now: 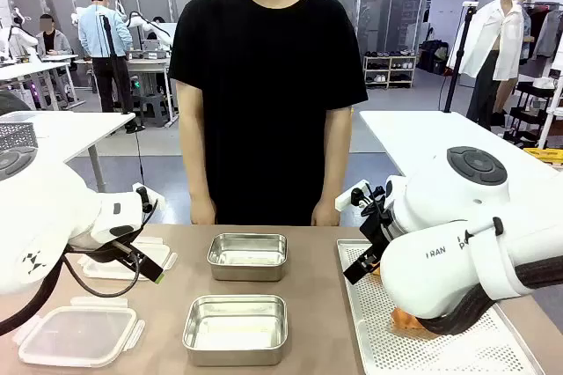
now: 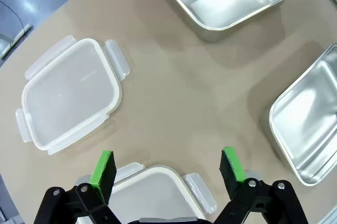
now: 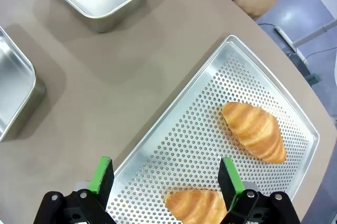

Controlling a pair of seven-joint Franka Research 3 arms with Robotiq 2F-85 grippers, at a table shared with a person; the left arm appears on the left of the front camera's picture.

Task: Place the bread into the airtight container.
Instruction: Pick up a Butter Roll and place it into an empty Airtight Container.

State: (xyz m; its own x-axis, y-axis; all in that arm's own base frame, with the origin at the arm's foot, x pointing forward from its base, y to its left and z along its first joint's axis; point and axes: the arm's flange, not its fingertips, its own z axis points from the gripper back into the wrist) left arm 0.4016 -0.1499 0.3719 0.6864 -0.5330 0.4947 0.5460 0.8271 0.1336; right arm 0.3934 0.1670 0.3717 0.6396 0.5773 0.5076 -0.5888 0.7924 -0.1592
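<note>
1. Bread: one croissant (image 3: pixel 255 131) lies on the perforated tray (image 3: pixel 200 124), on the robot's right side of the table (image 1: pixel 176 296). A second croissant (image 3: pixel 197 205) is on the same tray, apart from the first and partly cut off by the bottom edge of the right wrist view.
2. Right gripper (image 3: pixel 166 175): jaws spread wide, holding nothing. It hangs over the tray, with the second croissant below the gap between its fingers. It isn't touching the croissant.
3. Left gripper (image 2: pixel 167 166): jaws spread, nothing between them, over the table's left side.
4. Containers: the far steel container (image 1: pixel 248 256) and the near steel container (image 1: pixel 235 329) sit mid-table, one behind the other. Both are open-topped and to the left of the tray.
5. Lids: a clear plastic lid (image 1: pixel 77 335) lies flat at the near left. A second lid (image 2: pixel 152 192) lies beyond the left gripper. Both are on the table, clear of the containers.
6. Person (image 1: pixel 264 84): stands at the far edge, with hands (image 1: pixel 203 210) down at the table's rim, touching nothing.
</note>
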